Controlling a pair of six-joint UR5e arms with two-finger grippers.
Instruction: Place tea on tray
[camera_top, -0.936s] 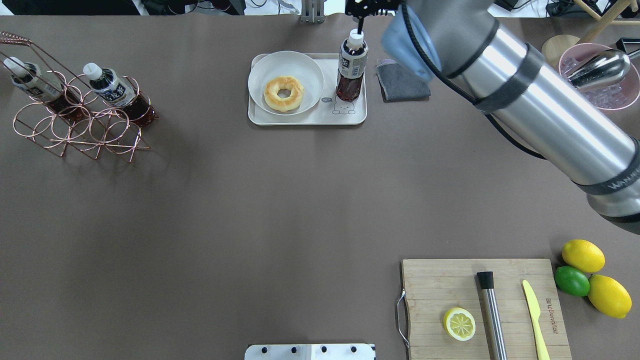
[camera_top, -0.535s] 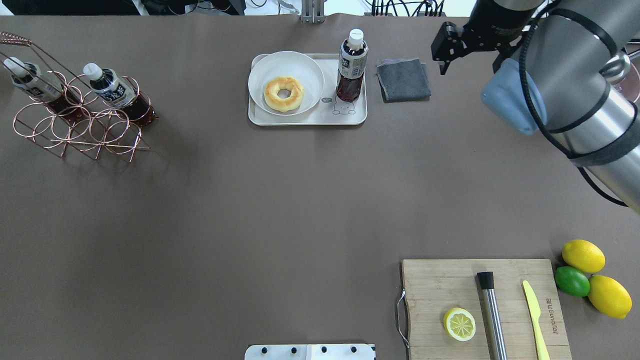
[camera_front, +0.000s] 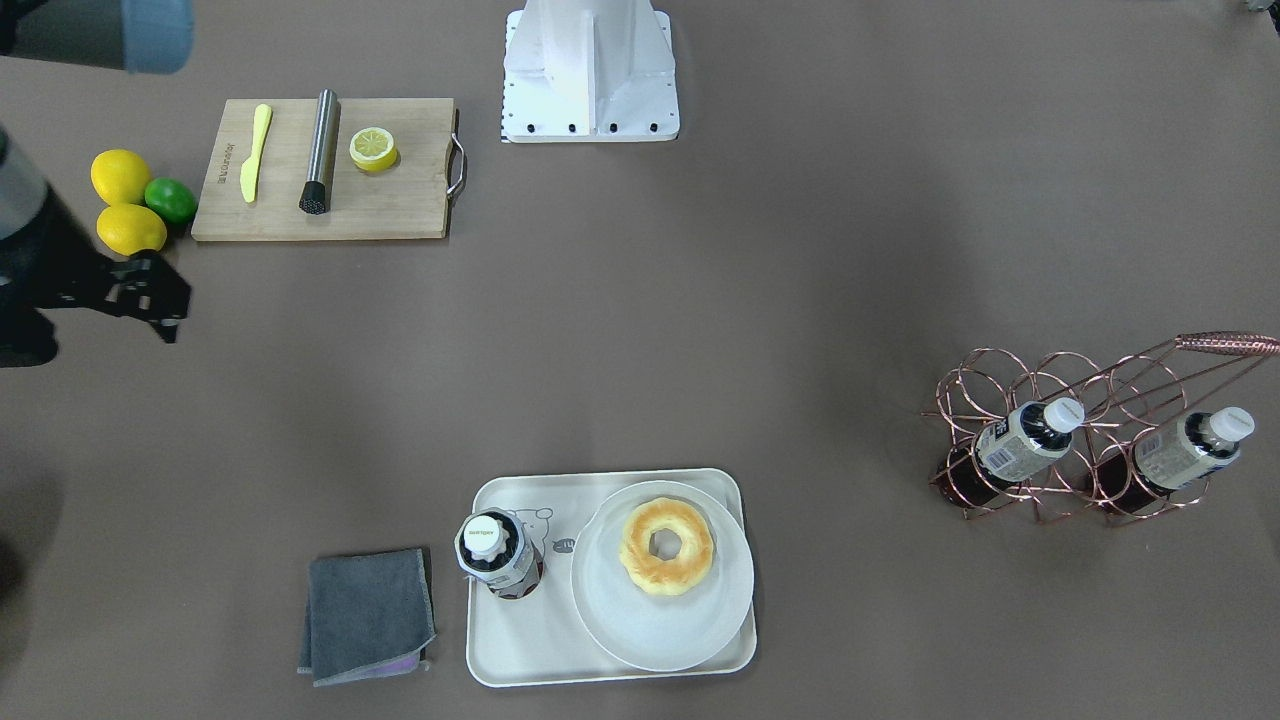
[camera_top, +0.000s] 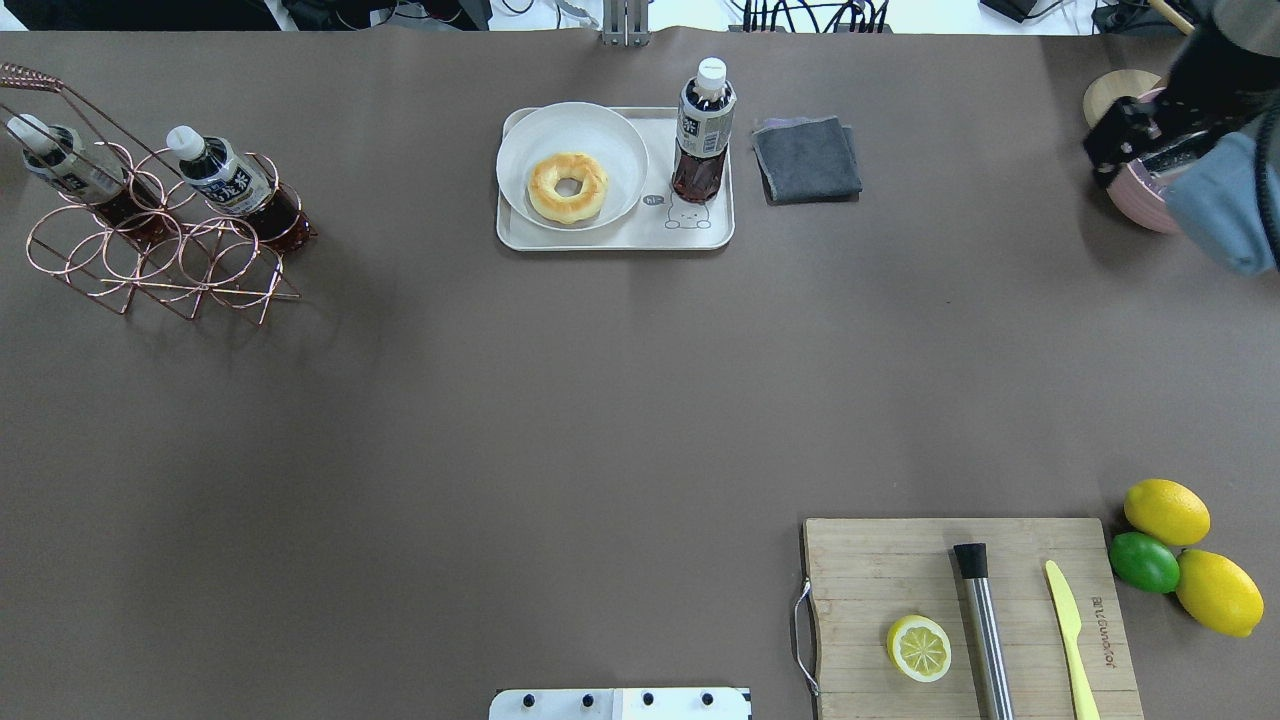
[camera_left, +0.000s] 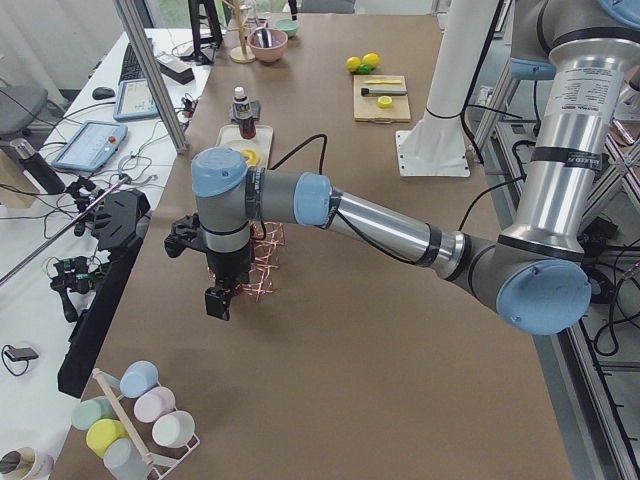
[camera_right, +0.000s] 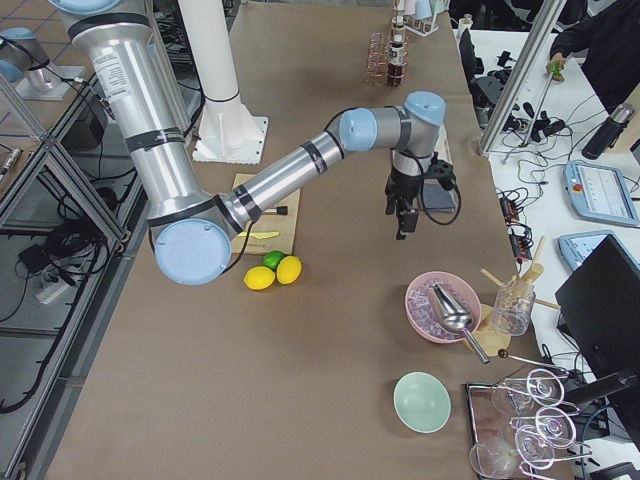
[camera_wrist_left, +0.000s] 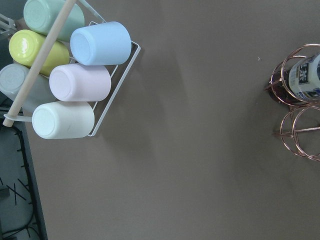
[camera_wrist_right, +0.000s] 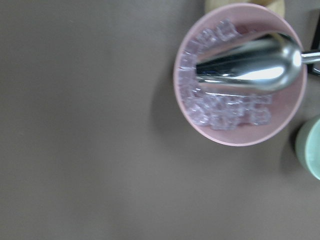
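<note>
The tea bottle (camera_top: 703, 130) stands upright on the right end of the cream tray (camera_top: 610, 241), free of any gripper; it also shows in the front view (camera_front: 497, 555) on the tray (camera_front: 520, 660). Two alike bottles (camera_top: 225, 180) (camera_top: 60, 165) lie in a copper wire rack (camera_top: 150, 255) at the far left. My right gripper (camera_top: 1120, 140) is open and empty, far to the right of the tray, above a pink bowl (camera_wrist_right: 240, 75). My left gripper (camera_left: 215, 300) hangs beyond the rack's end; I cannot tell whether it is open.
A round white plate with a doughnut (camera_top: 570, 185) fills the tray's left part. A grey cloth (camera_top: 806, 160) lies right of the tray. A cutting board (camera_top: 970, 610) with lemon half, muddler and knife, plus lemons and a lime (camera_top: 1145, 562), sit near right. A cup rack (camera_wrist_left: 75, 75) stands under the left wrist.
My right arm has pulled away from above the tea bottle and swung right to the pink bowl. The bottle stays upright on the tray.
</note>
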